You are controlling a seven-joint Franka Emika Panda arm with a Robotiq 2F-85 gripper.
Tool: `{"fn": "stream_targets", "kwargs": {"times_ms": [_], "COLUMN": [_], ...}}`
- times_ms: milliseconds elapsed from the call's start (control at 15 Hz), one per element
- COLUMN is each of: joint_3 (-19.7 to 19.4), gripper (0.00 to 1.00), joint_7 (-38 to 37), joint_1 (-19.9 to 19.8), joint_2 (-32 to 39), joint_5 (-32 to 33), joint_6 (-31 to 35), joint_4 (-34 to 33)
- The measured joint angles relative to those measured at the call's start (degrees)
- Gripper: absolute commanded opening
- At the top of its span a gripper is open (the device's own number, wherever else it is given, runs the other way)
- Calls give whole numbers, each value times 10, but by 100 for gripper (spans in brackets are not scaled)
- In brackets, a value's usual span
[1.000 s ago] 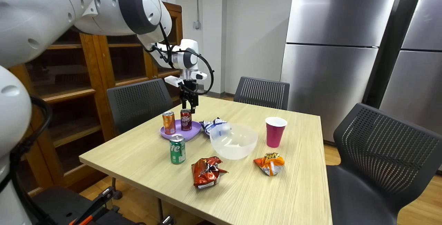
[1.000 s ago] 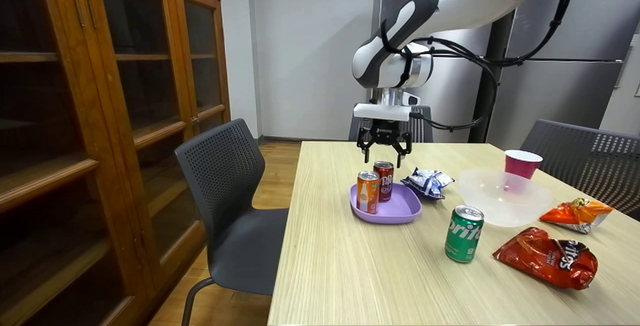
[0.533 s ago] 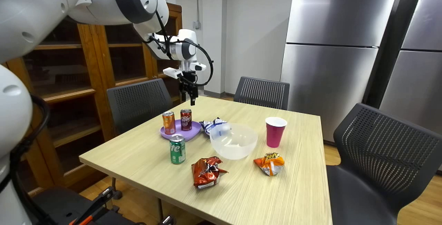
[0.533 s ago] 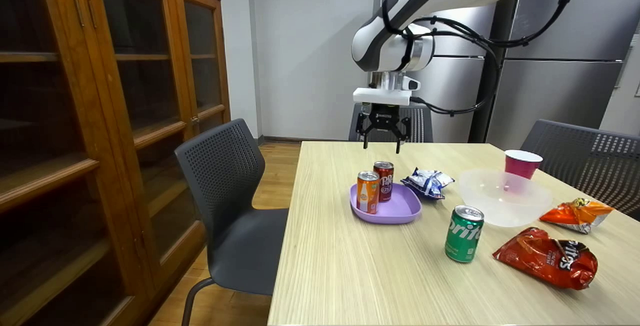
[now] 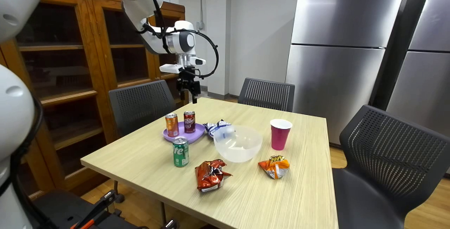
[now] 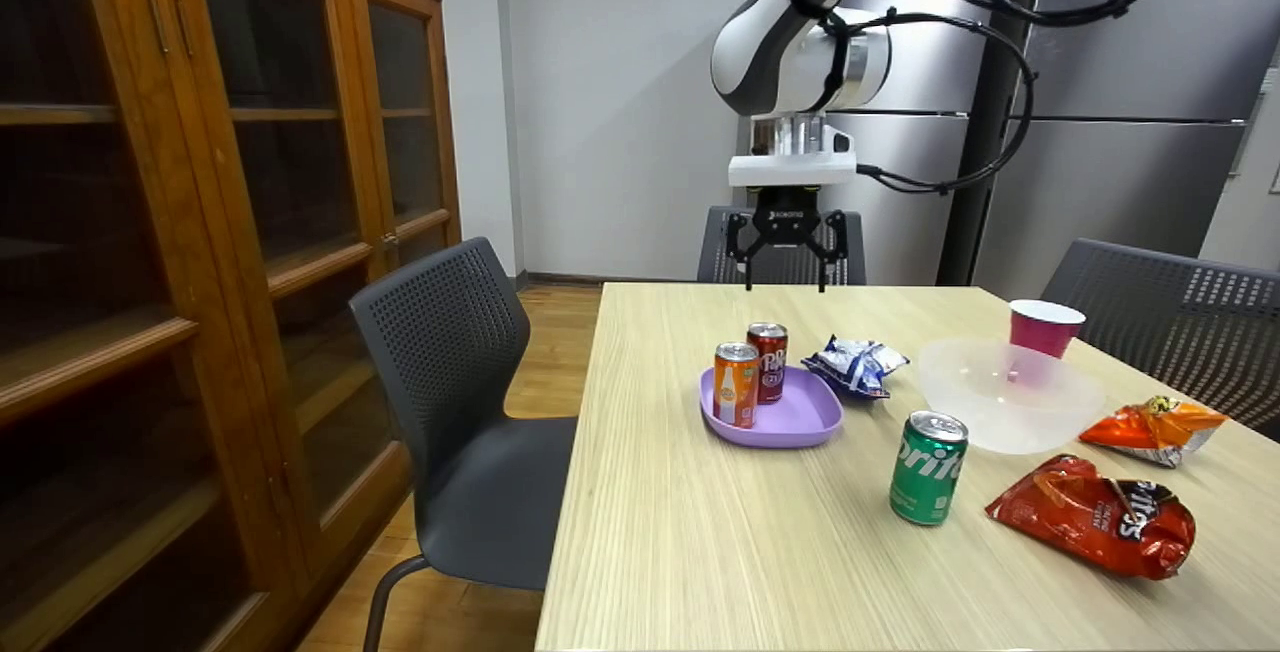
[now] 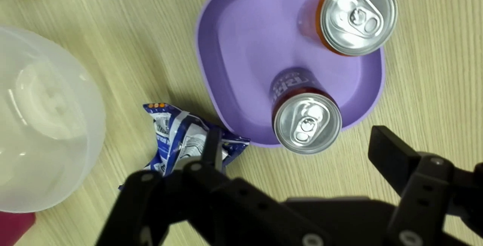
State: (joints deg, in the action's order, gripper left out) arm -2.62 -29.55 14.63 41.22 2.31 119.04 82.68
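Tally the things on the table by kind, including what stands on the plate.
Cans: 3 (orange can, red can, green can)
Bags: 3 (blue bag, red bag, orange bag)
Plate: 1
Bowl: 1
Cup: 1
Total: 9

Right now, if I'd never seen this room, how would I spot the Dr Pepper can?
Find the pale wooden table, then the purple tray on it. The Dr Pepper can stands upright in that tray. It is dark red with white letters, unlike its neighbour there, the orange can.
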Motion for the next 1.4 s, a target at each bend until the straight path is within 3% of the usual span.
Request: {"fn": "stream_targets", "kwargs": {"times_ms": [400, 1400], "joint_3": [5, 22], "gripper": [100, 100], "joint_7": [89, 263], "joint_1": [-1, -48], "joint_2": [-96, -294], "joint_5": [32, 41], "joint_6": [27, 192], "joint_4": [144, 478]}}
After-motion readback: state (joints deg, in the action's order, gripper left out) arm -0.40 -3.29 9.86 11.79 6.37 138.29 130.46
